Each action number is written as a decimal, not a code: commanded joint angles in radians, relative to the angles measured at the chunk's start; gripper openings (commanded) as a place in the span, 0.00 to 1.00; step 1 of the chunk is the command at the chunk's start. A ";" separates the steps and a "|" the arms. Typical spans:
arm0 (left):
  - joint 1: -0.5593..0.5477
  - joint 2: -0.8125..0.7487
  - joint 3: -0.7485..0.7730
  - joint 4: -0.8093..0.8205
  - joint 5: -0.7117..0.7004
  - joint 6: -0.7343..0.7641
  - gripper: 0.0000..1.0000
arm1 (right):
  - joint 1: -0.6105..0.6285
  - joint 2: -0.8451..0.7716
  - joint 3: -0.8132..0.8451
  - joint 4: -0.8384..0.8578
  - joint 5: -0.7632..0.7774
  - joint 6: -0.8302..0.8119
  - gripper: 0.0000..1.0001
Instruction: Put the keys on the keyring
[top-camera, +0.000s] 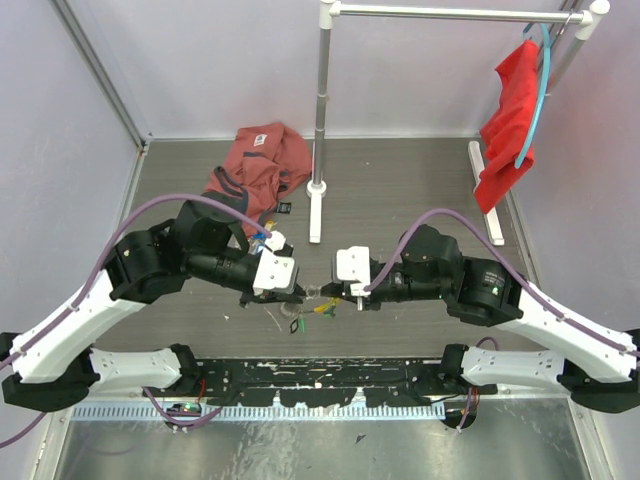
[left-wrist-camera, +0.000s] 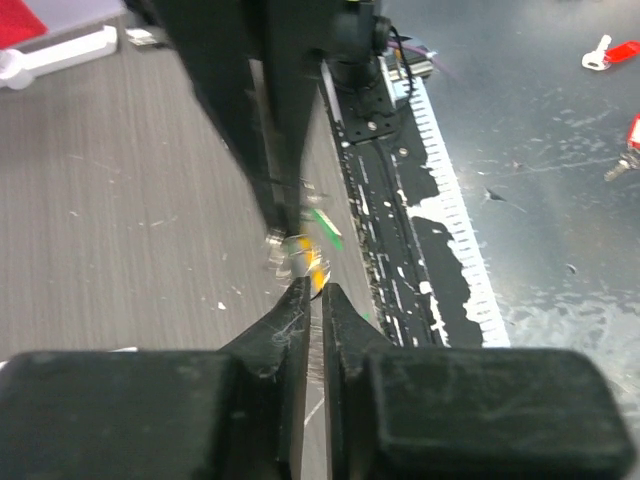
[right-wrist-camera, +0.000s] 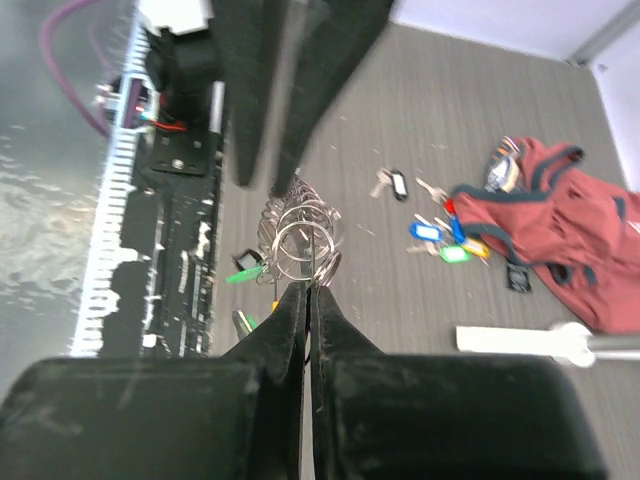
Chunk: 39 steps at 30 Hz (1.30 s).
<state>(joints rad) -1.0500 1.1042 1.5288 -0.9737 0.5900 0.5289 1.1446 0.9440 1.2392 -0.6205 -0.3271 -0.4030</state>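
The keyring (right-wrist-camera: 300, 240), a coil of thin metal loops strung with small silvery keys, hangs in the air just on the arms' side of the white stand (top-camera: 316, 210), between the two grippers that meet there. The right gripper (right-wrist-camera: 306, 290) is clamped tight on the near edge of the ring, its fingers pressed together. The left gripper (left-wrist-camera: 315, 295) comes at the ring from the stand's left with only a thin slit between its fingers. The yellow-orange tag (left-wrist-camera: 316, 272) sits right at its tips, and I cannot tell whether it pinches anything. A green-tagged key (right-wrist-camera: 243, 272) shows just beside the ring, on the side away from the stand; whether it is threaded on is unclear. The loose keys (right-wrist-camera: 440, 240), tagged blue, green, yellow and black, lie on the table (top-camera: 400, 190) to the stand's left, against the edge of a crumpled red garment (right-wrist-camera: 560, 230).
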 joint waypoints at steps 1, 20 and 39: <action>-0.005 -0.036 -0.007 -0.082 0.058 -0.049 0.25 | -0.011 -0.038 0.055 -0.005 0.138 -0.053 0.01; -0.006 -0.106 -0.151 0.395 -0.107 -0.237 0.48 | -0.013 -0.082 0.029 -0.015 0.063 -0.187 0.04; -0.007 0.011 -0.099 0.348 0.065 -0.163 0.35 | -0.012 -0.078 0.049 -0.019 -0.046 -0.191 0.03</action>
<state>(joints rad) -1.0519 1.1179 1.3930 -0.6048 0.6235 0.3447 1.1328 0.8726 1.2369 -0.6907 -0.3489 -0.5819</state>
